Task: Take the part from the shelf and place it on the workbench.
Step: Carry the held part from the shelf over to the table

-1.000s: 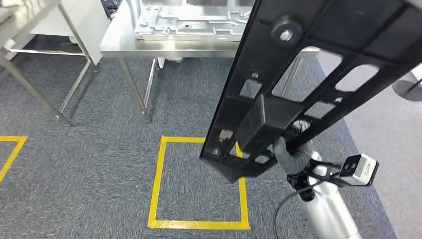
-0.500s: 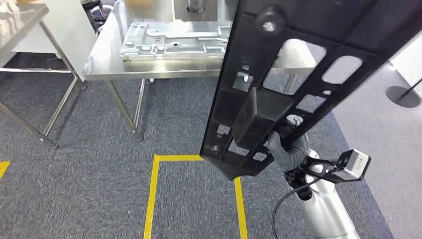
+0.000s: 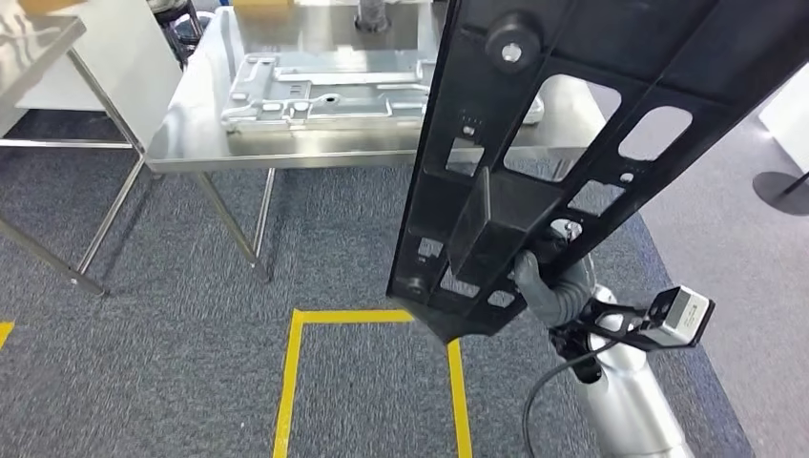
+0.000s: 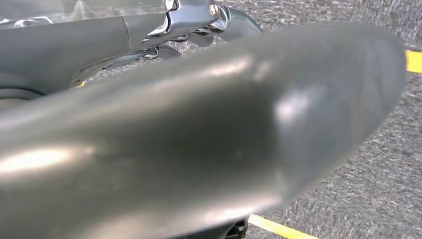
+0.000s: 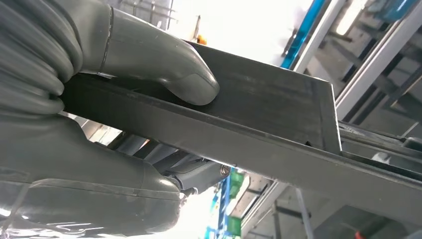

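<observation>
One steel workbench (image 3: 191, 153) upper left, carrying a silver cast plate (image 3: 324, 91). Yellow floor tape (image 3: 291, 372) below. Right: black part (image 3: 534, 162) held tilted above the carpet, right hand (image 3: 544, 281) clamped on its lower end. Left hand (image 4: 199, 15): grip can't tell.

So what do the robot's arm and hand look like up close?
The right arm is a shiny silver tube with a black cable looping beside it and a small white camera clipped on. The right hand is grey, with a ribbed rubbery cover and a thick smooth thumb.
</observation>
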{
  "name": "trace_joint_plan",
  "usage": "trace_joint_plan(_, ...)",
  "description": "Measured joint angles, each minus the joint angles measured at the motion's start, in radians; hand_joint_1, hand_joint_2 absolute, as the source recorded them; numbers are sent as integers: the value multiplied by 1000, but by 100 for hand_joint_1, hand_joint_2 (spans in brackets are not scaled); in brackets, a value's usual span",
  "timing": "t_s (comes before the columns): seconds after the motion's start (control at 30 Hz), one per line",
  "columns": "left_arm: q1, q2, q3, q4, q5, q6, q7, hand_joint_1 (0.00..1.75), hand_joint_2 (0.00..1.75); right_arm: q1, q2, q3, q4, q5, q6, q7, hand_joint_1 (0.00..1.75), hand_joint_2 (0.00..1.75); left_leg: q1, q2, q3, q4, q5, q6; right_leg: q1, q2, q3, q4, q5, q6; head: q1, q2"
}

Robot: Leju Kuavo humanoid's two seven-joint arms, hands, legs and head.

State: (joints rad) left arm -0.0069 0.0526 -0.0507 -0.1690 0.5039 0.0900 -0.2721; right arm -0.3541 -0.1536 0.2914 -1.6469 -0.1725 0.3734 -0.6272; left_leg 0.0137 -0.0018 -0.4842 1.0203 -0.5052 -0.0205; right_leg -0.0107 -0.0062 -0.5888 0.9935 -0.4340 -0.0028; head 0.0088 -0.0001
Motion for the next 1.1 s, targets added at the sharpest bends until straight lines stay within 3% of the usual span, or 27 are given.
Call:
trace_joint_plan(0.07,-1,0,0,0,0,0,0,0,0,-3,-1,0,0,0,0,0,175,175,2,1,-54,93,3,-5,0,3,22,-4,-9,-12,-5,0)
trace_joint_plan(0.1,-1,0,0,0,0,0,0,0,0,-3,-1,0,0,0,0,0,175,175,3,1,-98,156,-11,-7,1,3,31,-6,-18,-17,-9,0)
trace_joint_plan(0.17,0,0,0,0,0,0,0,0,0,-2,-1,1,1,1,0,0,175,175,3,1,-184,256,-71,-10,6,6,50,-6,-38,-23,-11,0)
trace_joint_plan(0.23,4,0,0,0,0,0,0,0,0,0,-1,1,1,1,0,1,175,175,2,1,-227,258,-106,-8,12,10,77,-6,-60,-26,-11,0)
trace_joint_plan(0.27,6,0,0,0,0,0,0,0,0,0,-1,1,1,1,0,1,175,175,1,1,-226,214,-90,-2,14,12,92,-6,-73,-26,-11,0)
trace_joint_plan(0.37,13,2,0,0,0,1,0,0,0,0,-1,2,3,1,-1,2,175,175,-11,-2,-197,44,73,23,21,16,137,-6,-113,-20,-10,0)
trace_joint_plan(0.4,14,3,0,1,0,1,0,0,0,-1,-1,2,5,2,-3,6,175,175,-15,-3,-189,18,109,28,21,17,147,-9,-124,-15,-9,0)
trace_joint_plan(0.43,14,3,0,1,0,1,-1,0,0,-2,-1,3,6,2,-5,12,175,175,-18,-4,-182,11,118,33,21,18,155,-7,-128,-9,-9,0)
trace_joint_plan(0.47,12,3,0,1,1,1,-1,0,0,-6,-1,3,7,3,-10,22,175,175,-18,-4,-171,7,107,37,20,19,157,2,-126,-2,-9,0)
trace_joint_plan(0.53,9,1,0,1,4,2,-3,0,0,-17,-1,4,6,5,-31,51,175,175,-15,-4,-143,-7,92,48,18,17,128,75,-99,11,-8,0)
trace_joint_plan(0.6,7,0,1,0,7,4,-5,0,0,-27,-1,5,7,14,-66,82,175,175,-10,-5,-115,-17,75,54,14,15,44,200,-91,23,-7,0)
trace_joint_plan(0.63,6,0,1,0,8,6,-6,0,0,-28,-1,6,7,22,-84,94,175,175,-9,-5,-101,-19,63,56,11,14,-5,257,-114,28,-7,0)
trace_joint_plan(0.7,7,-1,1,0,9,6,-7,0,0,-29,-2,8,7,41,-106,110,175,175,-5,-9,-67,-19,34,53,3,13,-84,309,-198,36,-7,0)
trace_joint_plan(0.73,8,-2,1,0,9,6,-7,0,0,-29,-4,8,6,46,-110,116,175,175,-3,-11,-47,-19,18,50,-1,13,-107,300,-230,38,-7,0)
trace_joint_plan(0.77,10,-2,1,0,9,6,-7,0,0,-29,-6,8,6,49,-112,121,175,175,-1,-13,-25,-19,0,46,-3,12,-119,267,-236,41,-7,0)
trace_joint_plan(0.8,11,-2,1,0,9,6,-7,0,0,-29,-8,8,5,49,-113,128,175,175,1,-14,-2,-19,-18,41,-6,9,-123,215,-203,43,-6,0)
trace_joint_plan(0.83,14,-3,1,2,9,6,-7,0,0,-27,-11,8,4,49,-115,135,175,175,2,-14,18,-19,-36,36,-8,4,-126,149,-117,45,-6,0)
trace_joint_plan(0.9,13,-3,1,4,9,7,-7,0,0,-21,-14,10,1,49,-118,146,175,175,1,-14,47,-24,-70,24,-6,-5,-129,60,36,36,-6,0)
trace_joint_plan(0.93,11,-3,1,5,9,8,-8,0,0,-18,-15,10,-2,50,-120,149,175,175,-1,-14,59,-25,-79,16,-4,-6,-128,40,77,26,-6,0)
trace_joint_plan(1.0,6,-2,1,5,10,8,-8,0,0,-21,-18,11,-11,52,-123,149,175,175,-1,-12,70,-12,-71,1,-2,0,-106,34,59,7,-8,0)
trace_joint_plan(1.03,5,-2,1,5,10,8,-9,0,0,-24,-19,11,-15,53,-124,148,175,175,0,-10,62,23,-54,-4,-4,3,-88,27,49,-2,-10,0)
trace_joint_plan(1.1,1,-1,2,5,10,8,-9,0,0,-29,-21,12,-19,54,-125,143,175,175,1,-7,-6,139,-38,-10,-4,6,-49,18,26,-15,-14,0)
